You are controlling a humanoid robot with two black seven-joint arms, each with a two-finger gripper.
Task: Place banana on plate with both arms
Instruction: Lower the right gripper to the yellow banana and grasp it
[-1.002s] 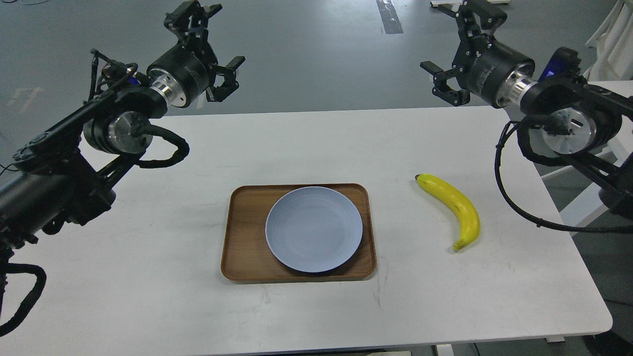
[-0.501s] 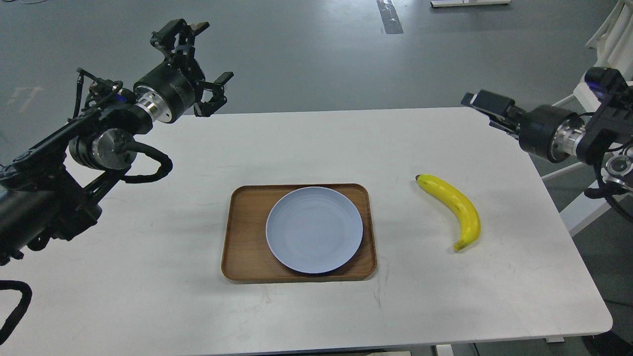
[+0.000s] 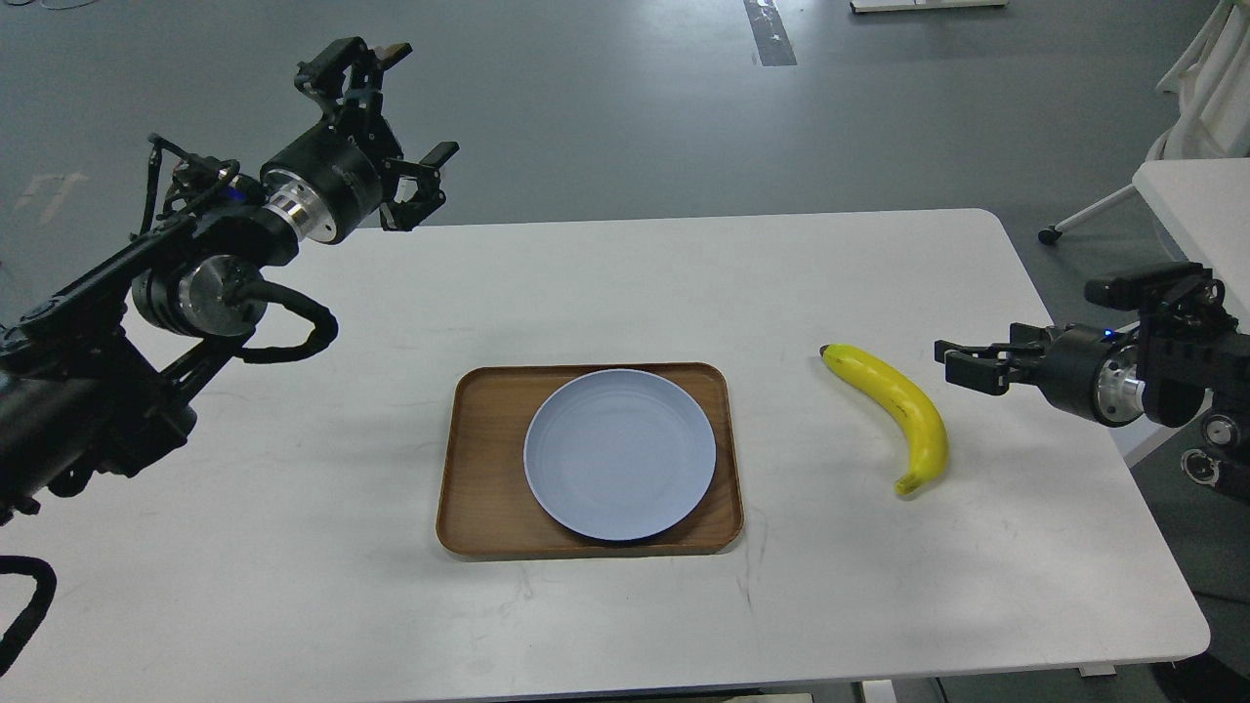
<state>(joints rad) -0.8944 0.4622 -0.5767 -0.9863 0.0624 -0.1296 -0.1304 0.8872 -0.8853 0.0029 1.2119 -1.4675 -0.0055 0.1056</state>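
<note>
The yellow banana (image 3: 896,410) lies on the white table (image 3: 293,586), right of the tray, its dark tip pointing back-left. The pale blue-grey plate (image 3: 620,454) sits empty on the brown wooden tray (image 3: 479,469) at the table's middle. My left gripper (image 3: 391,117) is open and empty, raised high over the table's back-left edge, far from both. My right gripper (image 3: 967,366) is low over the table, just right of the banana and apart from it. It points left and is seen side-on, so its fingers cannot be told apart.
A second white table (image 3: 1196,210) and a white chair base stand past the right edge. Grey floor lies behind. Bare tabletop surrounds the tray and the banana.
My right arm has swung down from high at the back right to low beside the banana, its gripper now pointing left. My left arm moved slightly left and then held still.
</note>
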